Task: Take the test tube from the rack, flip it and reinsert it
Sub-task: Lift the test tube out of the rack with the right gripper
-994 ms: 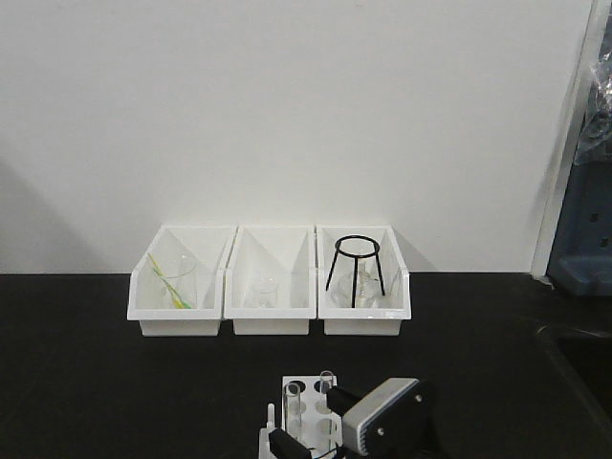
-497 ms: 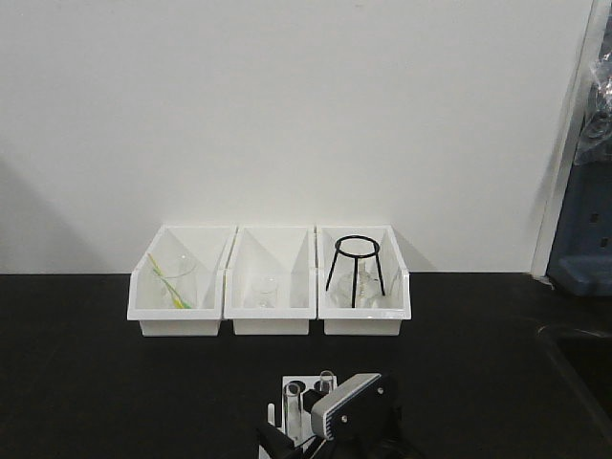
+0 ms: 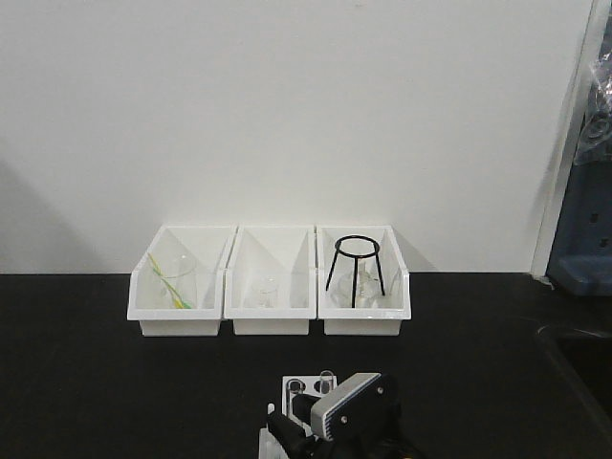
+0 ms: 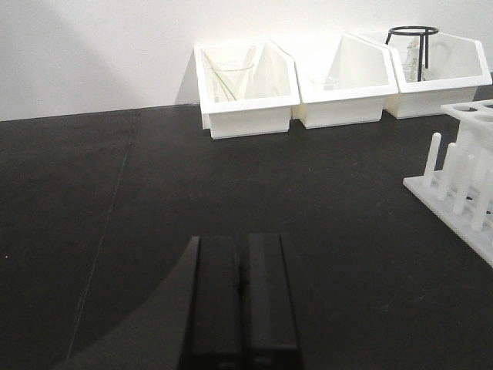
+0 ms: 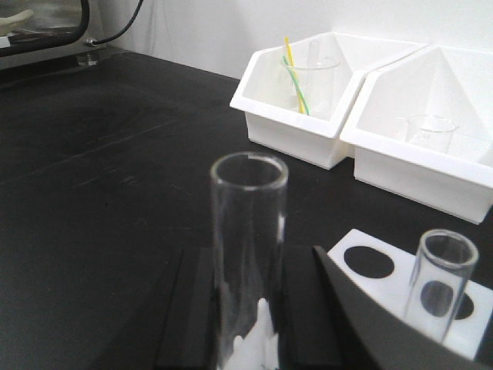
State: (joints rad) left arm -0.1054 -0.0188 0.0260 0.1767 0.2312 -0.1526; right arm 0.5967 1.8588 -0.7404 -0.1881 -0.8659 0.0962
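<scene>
In the right wrist view a clear glass test tube [image 5: 248, 200] stands upright, open end up, between the black fingers [image 5: 192, 308] of my right gripper [image 5: 248, 266], which is shut on it. The white rack [image 5: 385, 287] lies just to the right and holds a second tube [image 5: 443, 281] beside an empty hole. From the front the rack [image 3: 287, 384] shows at the bottom edge, partly covered by the right arm's grey wrist housing [image 3: 349, 411]. My left gripper [image 4: 243, 240] hovers shut and empty over the black table, left of the rack [image 4: 462, 185] and its pegs.
Three white open-front bins stand against the back wall: the left bin [image 3: 180, 282] holds a beaker with yellow-green straws, the middle bin [image 3: 271, 282] a small glass, the right bin [image 3: 363, 282] a black tripod stand. A sink edge [image 3: 574, 344] lies far right.
The right wrist housing has moved left over the rack and now hides more of it. The gripped tube's top sits slightly higher in the view.
</scene>
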